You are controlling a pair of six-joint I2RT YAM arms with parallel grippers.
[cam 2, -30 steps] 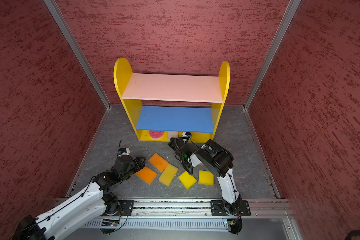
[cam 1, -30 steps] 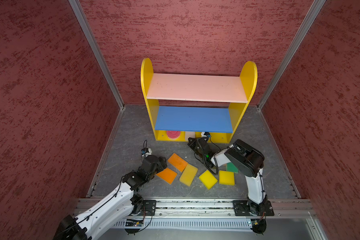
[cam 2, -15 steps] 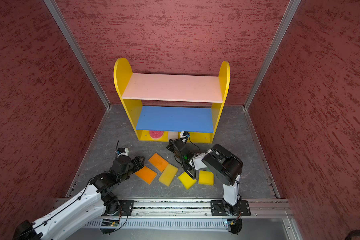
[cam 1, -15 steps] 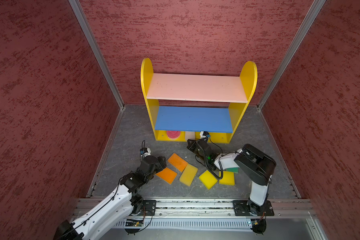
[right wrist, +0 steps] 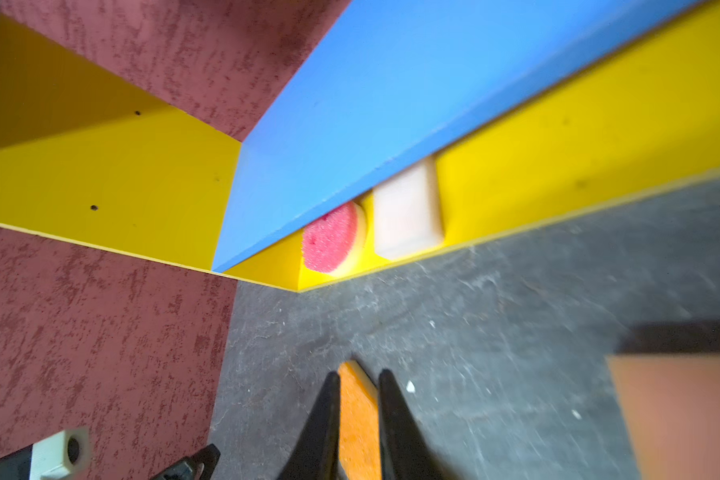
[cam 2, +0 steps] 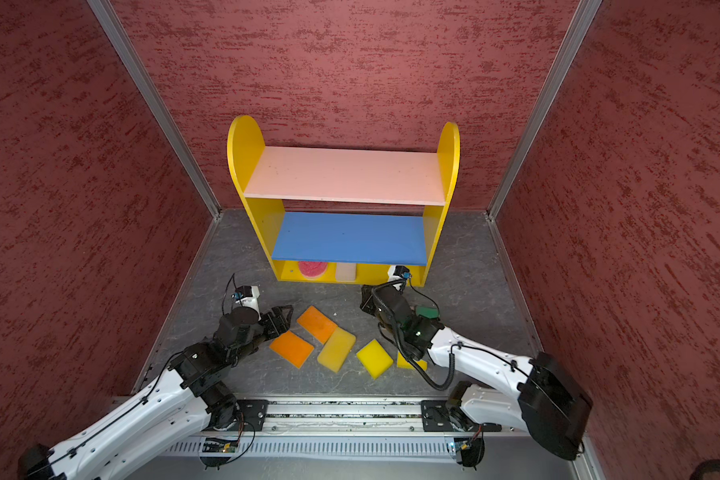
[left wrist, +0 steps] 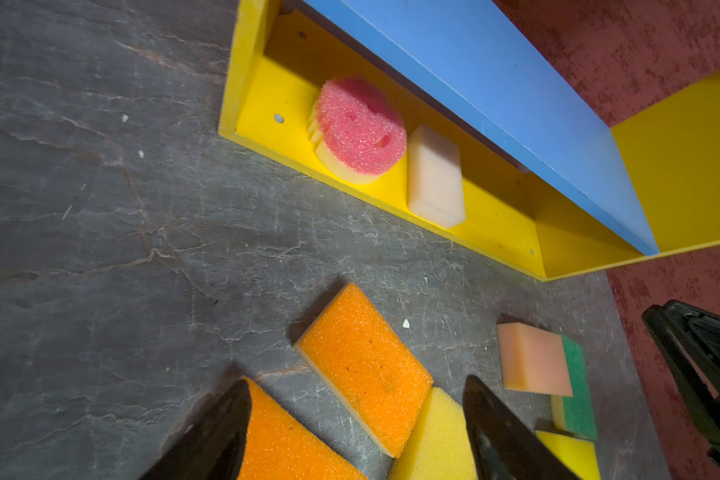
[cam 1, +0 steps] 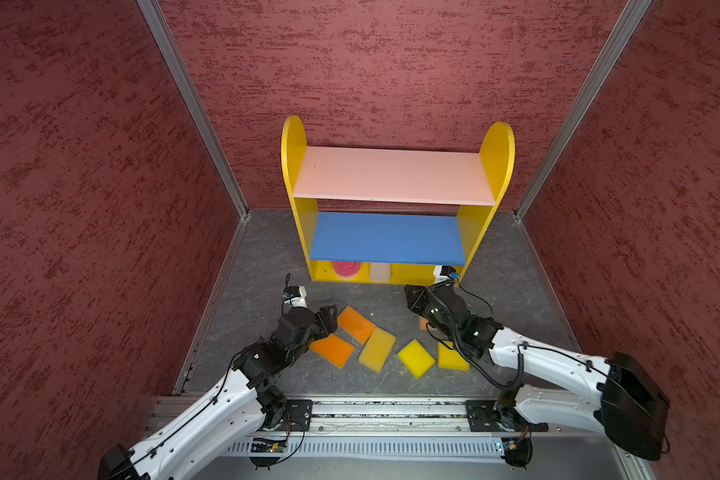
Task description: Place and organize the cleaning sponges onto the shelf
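My right gripper [right wrist: 356, 376] hangs barely parted and empty on the near side of the shelf [cam 1: 385, 237]; the left gripper [cam 1: 328, 316] gapes, empty, over an orange sponge [left wrist: 292, 449]. The other sponges [cam 1: 416, 358] lie packed on the surface [cam 1: 267, 266], so I risk pinching two.

Grey bench [cam 1: 267, 257] has the shelf [cam 1: 391, 178] plus loose orange sponges [cam 1: 355, 324] and yellow sponges [cam 1: 416, 358] on it; shelf's base holds a pink round sponge [cam 1: 346, 268] and white sponge [cam 1: 380, 272].

The shelf [cam 1: 497, 153] is yellow with pink and blue boards; the round sponge [left wrist: 360, 129] is pink; the floor [cam 1: 267, 257] is veined grey.
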